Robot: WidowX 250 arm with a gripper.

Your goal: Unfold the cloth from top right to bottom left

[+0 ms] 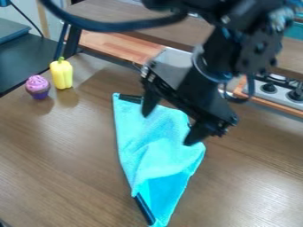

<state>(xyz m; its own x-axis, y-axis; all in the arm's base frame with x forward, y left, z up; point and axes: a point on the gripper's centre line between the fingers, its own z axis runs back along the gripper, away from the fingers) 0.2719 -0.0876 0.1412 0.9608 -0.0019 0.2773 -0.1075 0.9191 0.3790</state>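
Loosely folded turquoise cloth, rumpled, 2 black edge strips

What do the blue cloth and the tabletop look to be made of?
The cloth looks like soft terry or microfibre, judging by its fuzzy surface and loose folds. The tabletop shows brown wood grain with a slight sheen, so wood or wood-look laminate.

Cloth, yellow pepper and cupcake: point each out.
Cloth (137,137): camera view, on its fluffy surface.
Yellow pepper (61,75): camera view, middle of its body.
Cupcake (37,83): camera view, on its frosting.
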